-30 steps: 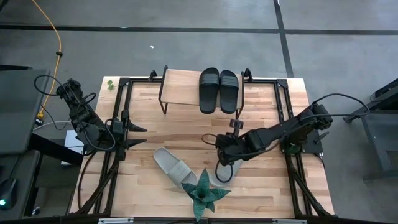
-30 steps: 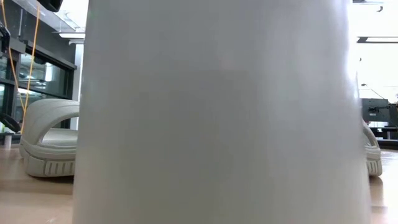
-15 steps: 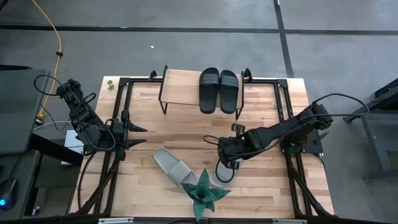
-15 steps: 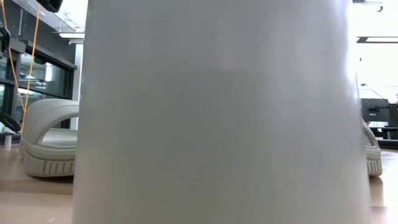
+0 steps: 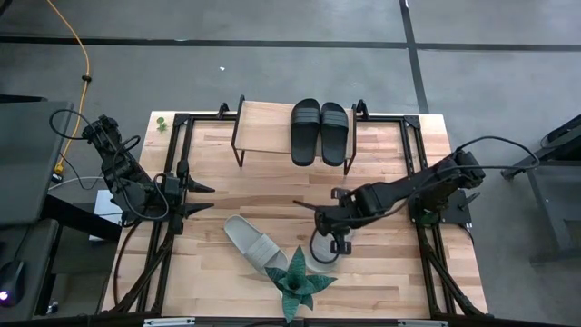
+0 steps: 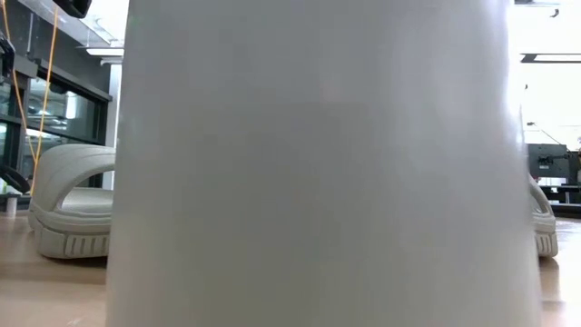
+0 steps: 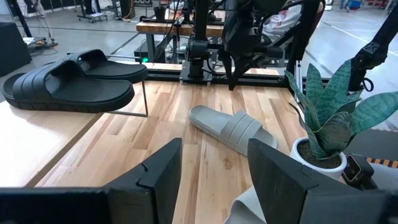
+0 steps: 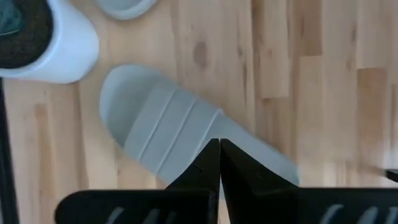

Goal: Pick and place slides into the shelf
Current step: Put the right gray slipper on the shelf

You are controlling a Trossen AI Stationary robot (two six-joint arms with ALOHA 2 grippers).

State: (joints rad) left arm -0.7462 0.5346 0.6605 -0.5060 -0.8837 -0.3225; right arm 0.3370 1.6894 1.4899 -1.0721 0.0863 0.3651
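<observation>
Right gripper [image 5: 338,243], fingers together, over a pale slide [image 8: 163,136] beside the white plant pot [image 8: 46,48]; left gripper [image 5: 207,198] waits at table's left, fingers apart.

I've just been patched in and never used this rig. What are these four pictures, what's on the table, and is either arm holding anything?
Two robot arms work at a wooden table. The overhead picture shows everything; the table-level one is blocked by a white pot; the other two look out from each wrist. Two black slides sit on the shelf. Two grey slides lie near the plant: one on its left, one beneath the right gripper, which is shut and holds nothing. The left gripper, open and empty, waits at the table's left.
</observation>
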